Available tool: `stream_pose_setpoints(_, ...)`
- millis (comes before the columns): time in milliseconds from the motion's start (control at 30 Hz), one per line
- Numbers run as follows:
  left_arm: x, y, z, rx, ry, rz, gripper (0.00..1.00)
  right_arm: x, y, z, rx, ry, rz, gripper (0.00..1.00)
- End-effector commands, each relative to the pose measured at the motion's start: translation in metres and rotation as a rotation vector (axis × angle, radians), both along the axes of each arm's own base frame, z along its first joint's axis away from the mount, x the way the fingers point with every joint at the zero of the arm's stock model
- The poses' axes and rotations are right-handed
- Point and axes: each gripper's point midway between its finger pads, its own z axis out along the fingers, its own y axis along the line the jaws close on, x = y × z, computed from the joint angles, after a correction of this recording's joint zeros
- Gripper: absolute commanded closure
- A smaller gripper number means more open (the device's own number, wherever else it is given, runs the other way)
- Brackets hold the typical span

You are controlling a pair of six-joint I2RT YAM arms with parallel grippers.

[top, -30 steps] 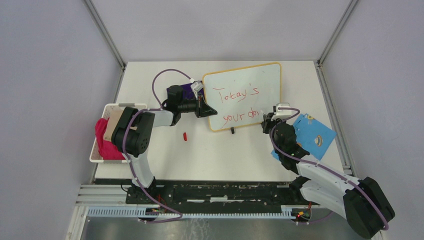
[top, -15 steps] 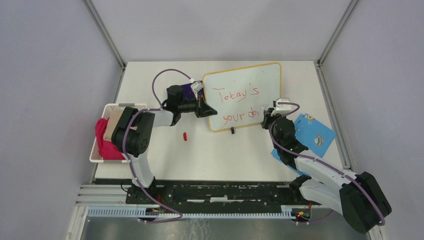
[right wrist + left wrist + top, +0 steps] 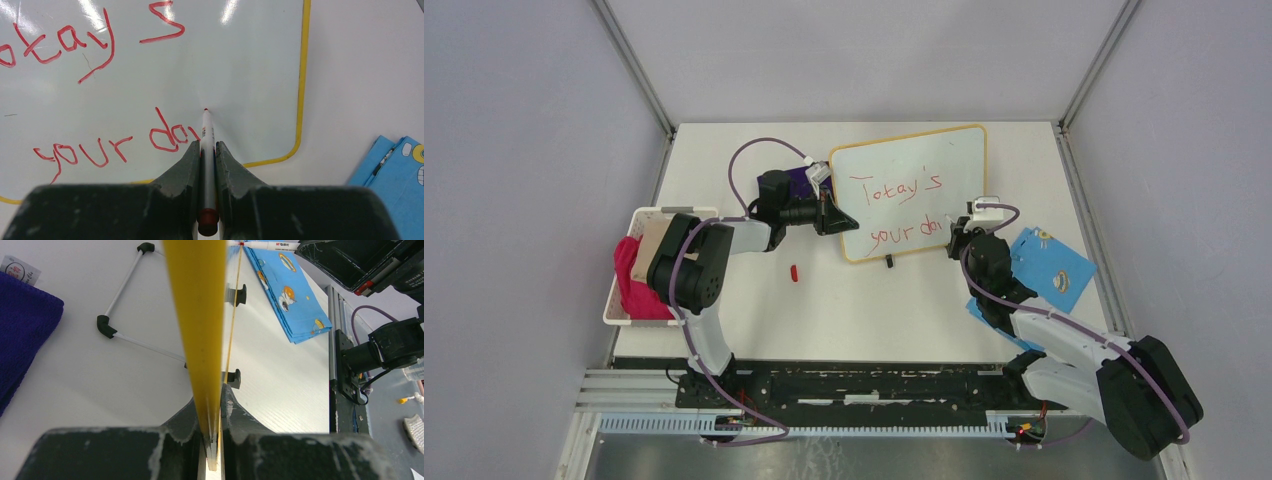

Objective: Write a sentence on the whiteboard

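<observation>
The whiteboard [image 3: 949, 160] stands tilted at the back of the table, white with a yellow frame. The sentence [image 3: 894, 190] is red handwriting in two lines, "Today's" over "your da". My left gripper [image 3: 836, 222] is shut on the board's left edge; in the left wrist view the yellow frame [image 3: 197, 315] runs between its jaws [image 3: 211, 397]. My right gripper [image 3: 207, 145] is shut on a red marker [image 3: 206, 125]. The marker tip touches the whiteboard [image 3: 240, 65] just right of the last red letter.
A red marker cap [image 3: 794, 272] lies in front of the board. A white basket [image 3: 614, 300] with pink cloth sits at the left edge. A blue patterned sheet [image 3: 1049, 270] lies right of my right arm. A purple cloth [image 3: 802, 180] is behind my left gripper.
My right gripper has shifted slightly with the marker, and the last red letter has grown a stroke. The left gripper has not moved.
</observation>
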Motion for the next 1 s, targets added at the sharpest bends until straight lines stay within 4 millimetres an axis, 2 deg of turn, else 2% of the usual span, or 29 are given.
stream_pose_setpoints(0, -0.011, 0.011, -0.07, 0.205, 0.097, 0.07, 0.98, 0.001, 0.002, -0.001, 0.02, -0.004, 0.004, 1.0)
stream_pose_setpoints(467, -0.011, 0.011, -0.07, 0.206, 0.1, 0.073, 0.98, -0.012, 0.001, -0.02, 0.026, 0.039, 0.03, 1.0)
stream_pose_setpoints(967, -0.012, 0.01, -0.071, 0.208, 0.101, 0.068, 0.98, -0.023, 0.013, -0.033, 0.053, 0.07, 0.112, 1.0)
